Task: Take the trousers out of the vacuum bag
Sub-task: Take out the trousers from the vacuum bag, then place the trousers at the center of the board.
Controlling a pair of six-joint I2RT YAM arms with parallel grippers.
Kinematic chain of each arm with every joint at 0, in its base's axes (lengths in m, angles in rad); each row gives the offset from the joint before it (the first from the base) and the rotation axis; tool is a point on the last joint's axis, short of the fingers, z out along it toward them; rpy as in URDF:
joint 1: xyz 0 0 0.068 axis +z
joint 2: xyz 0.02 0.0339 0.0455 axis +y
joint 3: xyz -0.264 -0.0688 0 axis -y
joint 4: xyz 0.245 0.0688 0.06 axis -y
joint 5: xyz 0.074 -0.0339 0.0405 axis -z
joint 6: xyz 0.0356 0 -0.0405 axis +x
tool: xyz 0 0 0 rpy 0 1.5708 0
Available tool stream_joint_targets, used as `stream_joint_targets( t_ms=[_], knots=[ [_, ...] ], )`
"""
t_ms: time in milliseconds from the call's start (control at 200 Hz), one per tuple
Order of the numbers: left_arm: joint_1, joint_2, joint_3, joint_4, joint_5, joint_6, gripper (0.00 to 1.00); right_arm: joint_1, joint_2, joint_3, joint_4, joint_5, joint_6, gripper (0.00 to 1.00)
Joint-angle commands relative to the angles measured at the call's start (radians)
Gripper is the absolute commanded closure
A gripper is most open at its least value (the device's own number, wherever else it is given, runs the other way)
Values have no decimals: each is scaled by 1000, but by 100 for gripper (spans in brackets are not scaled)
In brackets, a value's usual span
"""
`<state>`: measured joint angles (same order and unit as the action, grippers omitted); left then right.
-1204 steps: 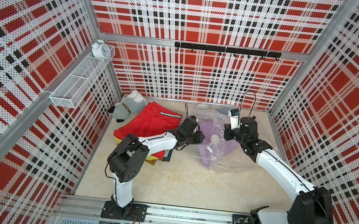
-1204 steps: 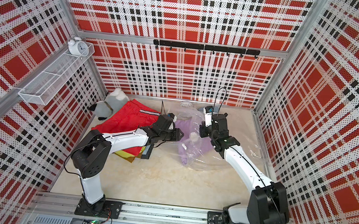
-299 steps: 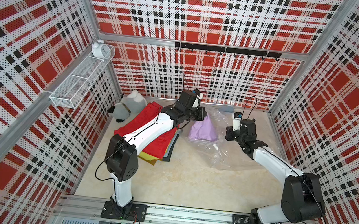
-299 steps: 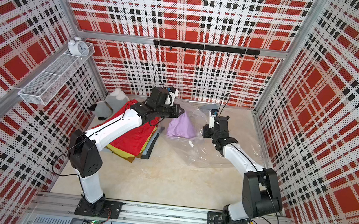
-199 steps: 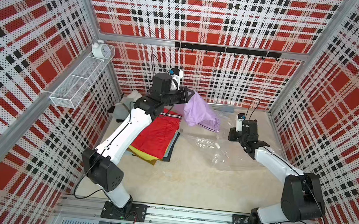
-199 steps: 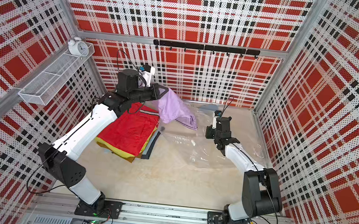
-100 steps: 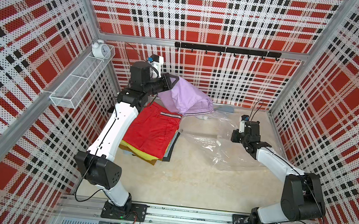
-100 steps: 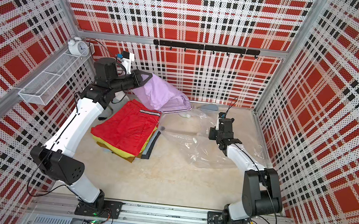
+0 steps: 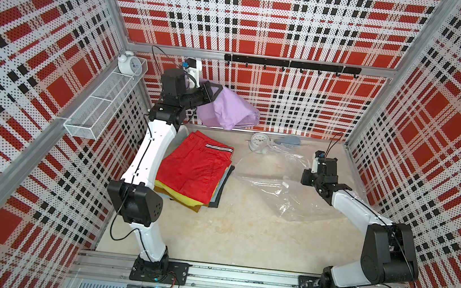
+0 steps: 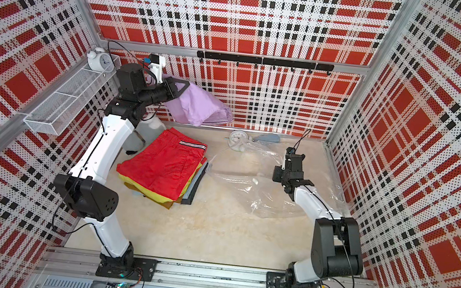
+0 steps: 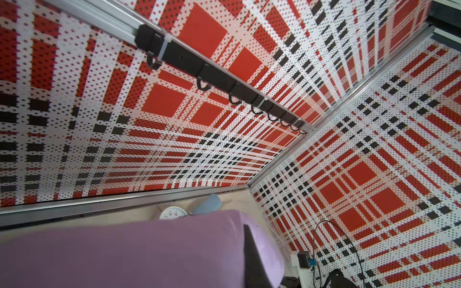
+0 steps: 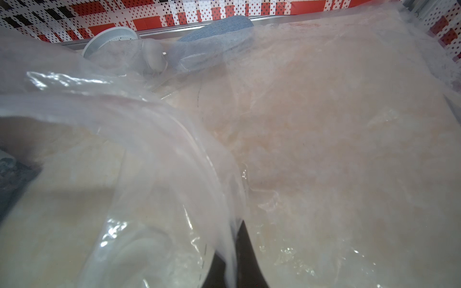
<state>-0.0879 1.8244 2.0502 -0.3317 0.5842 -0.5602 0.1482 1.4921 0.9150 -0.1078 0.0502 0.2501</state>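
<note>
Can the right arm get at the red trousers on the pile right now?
Probably not: its fingers are shut on the vacuum bag, and the red trousers lie far across, beside the left arm.

Hardly any floor lies open between the stacked trousers and vacuum bag.

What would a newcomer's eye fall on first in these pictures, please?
The lilac cloth trousers hang high in the air at the back, clamped in the left gripper. Below them, on the left arm's side, lies the stack of folded trousers with a red pair on top. Across the beige table, the clear crinkly plastic vacuum bag lies slack and looks empty, its edge pinched in the right gripper.
</note>
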Motion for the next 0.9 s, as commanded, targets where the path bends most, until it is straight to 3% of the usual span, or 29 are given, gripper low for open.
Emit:
stream_joint_targets(
  t_ms=[0, 361, 897],
  knots=[
    [23, -4, 26, 65, 28, 53, 100, -9, -21, -9, -10, 13, 3, 100],
    [86, 20, 0, 35, 110, 95, 100, -10, -6, 15, -19, 4, 3, 100],
    [127, -162, -299, 31, 141, 160, 100, -10, 17, 33, -15, -10, 11, 100]
  ],
)
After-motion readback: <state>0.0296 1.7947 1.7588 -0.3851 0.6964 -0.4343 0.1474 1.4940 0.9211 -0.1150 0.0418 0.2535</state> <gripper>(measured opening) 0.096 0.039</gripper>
